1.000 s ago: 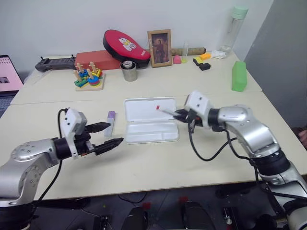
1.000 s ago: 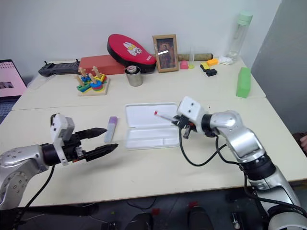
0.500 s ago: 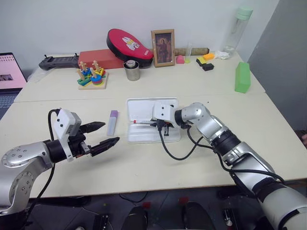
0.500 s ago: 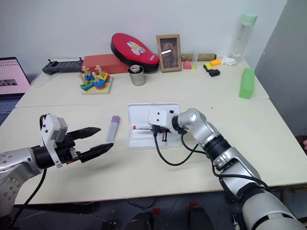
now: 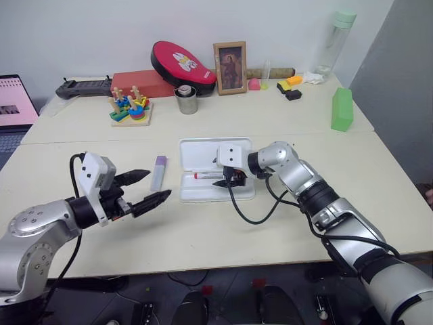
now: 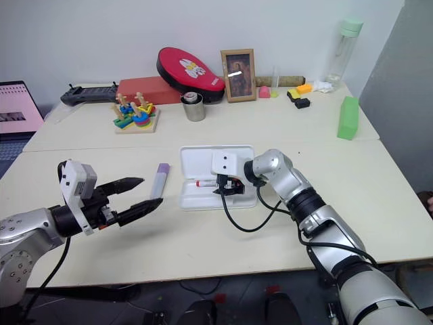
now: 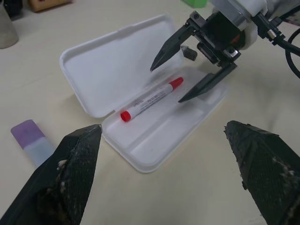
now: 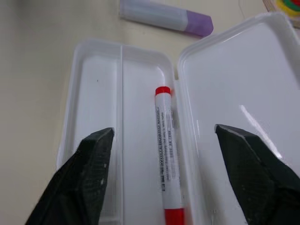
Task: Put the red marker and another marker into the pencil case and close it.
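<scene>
Inside the open pencil case (image 7: 117, 70), against the hinge: red marker (image 7: 151, 99). Right gripper (image 7: 187, 75) spread, empty, above it; left gripper (image 5: 150, 187) spread, empty.

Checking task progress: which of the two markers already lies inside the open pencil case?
The red marker, slim with red cap, lies in the pencil case. The purple-capped marker lies outside it on the table.
</scene>
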Robot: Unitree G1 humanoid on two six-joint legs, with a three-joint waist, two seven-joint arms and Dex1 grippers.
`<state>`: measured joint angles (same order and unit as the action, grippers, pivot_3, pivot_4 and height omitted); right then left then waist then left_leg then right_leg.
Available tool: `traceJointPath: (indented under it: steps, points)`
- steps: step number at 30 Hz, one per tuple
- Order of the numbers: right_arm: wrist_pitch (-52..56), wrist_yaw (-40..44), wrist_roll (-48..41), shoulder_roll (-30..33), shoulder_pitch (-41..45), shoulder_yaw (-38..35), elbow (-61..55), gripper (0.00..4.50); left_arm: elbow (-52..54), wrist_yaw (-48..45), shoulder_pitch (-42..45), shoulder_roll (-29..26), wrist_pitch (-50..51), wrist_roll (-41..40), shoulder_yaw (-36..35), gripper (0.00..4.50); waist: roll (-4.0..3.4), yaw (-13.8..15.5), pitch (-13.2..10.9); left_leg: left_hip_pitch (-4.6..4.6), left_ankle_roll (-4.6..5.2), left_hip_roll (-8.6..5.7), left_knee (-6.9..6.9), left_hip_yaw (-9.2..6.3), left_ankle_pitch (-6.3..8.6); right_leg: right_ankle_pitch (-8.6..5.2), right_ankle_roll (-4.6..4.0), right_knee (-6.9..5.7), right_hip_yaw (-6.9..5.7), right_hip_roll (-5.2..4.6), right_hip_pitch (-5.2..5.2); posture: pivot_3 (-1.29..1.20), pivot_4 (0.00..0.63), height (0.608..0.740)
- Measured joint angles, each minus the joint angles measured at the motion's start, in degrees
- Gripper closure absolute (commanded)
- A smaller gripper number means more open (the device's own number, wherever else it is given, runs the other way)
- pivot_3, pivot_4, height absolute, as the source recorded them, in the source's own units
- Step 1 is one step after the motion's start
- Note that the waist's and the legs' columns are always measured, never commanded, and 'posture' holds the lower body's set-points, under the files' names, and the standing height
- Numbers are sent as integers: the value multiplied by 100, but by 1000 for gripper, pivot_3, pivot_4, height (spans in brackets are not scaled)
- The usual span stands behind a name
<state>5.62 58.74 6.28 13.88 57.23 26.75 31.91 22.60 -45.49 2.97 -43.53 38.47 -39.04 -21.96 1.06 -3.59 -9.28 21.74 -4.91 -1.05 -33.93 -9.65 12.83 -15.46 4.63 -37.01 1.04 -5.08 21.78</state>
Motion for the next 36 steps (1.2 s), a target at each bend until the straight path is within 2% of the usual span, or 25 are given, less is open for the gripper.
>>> traceJointPath:
  steps: [5, 8, 12, 19, 26, 36]
  points:
    - [904, 423, -690, 181, -225, -501, -1300, 38, -76, 1219, 464, 548, 296, 372, 357, 0, 2, 31, 1, -1, 0, -1, -2, -2, 0, 1, 0, -1, -1, 0, -3, 0, 150, 740]
    - [1535, 654, -1124, 478, -490, -742, -2112, 38, -168, 2162, 725, 1127, 651, 546, 411, 0, 5, 54, 3, 1, 0, -3, -6, -5, 0, 1, 1, 0, -3, -1, -6, 0, 150, 740]
    - [2145, 698, -1437, 764, -515, -995, -2643, 38, -575, 2962, 1002, 1461, 928, 865, 439, 0, 6, 38, 4, -3, 0, -2, -7, -4, 0, 1, 2, -5, -3, 0, -5, 0, 150, 740]
    - [2418, 419, -1434, 829, -518, -1024, -2753, 38, -1304, 3472, 1549, 1765, 1095, 1247, 719, 0, 9, 40, 6, 1, -7, -6, -10, -5, -5, 2, 4, -3, -3, -2, -5, 0, 150, 740]
    - [2550, 180, -1434, 855, -519, -1023, -2818, 38, -2149, 3579, 1808, 1792, 1311, 1555, 902, 0, 11, 30, 7, 3, -26, -6, -8, -4, -15, 2, 4, 0, -2, -3, -3, 0, 150, 740]
    - [2623, 32, -1443, 898, -519, -1032, -2852, 0, -2285, 3481, 1901, 1661, 1363, 1876, 1025, 1900, 11, 34, 7, 1, -26, -6, -9, -4, -15, 2, 4, -3, -3, -3, -4, 0, 150, 740]
